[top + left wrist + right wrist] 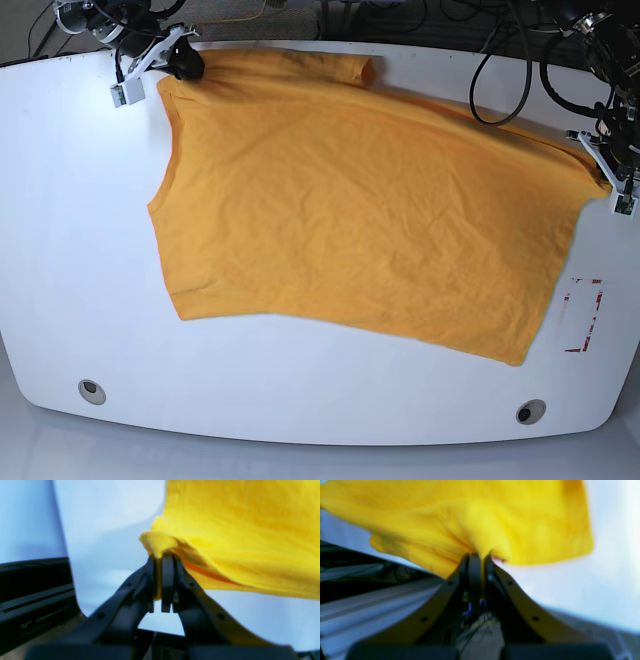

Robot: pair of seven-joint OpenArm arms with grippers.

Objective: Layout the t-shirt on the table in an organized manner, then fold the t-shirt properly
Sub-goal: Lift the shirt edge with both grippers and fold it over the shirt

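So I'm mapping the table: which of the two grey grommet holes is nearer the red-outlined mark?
The grommet hole at the base view's lower right; it sits just below the red mark. The other hole is far across the table.

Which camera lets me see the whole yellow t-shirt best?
The base view: it shows the whole t-shirt spread across the table. The left wrist view shows only a corner pinched in the left hand; the right wrist view, a blurry bunch in the right hand.
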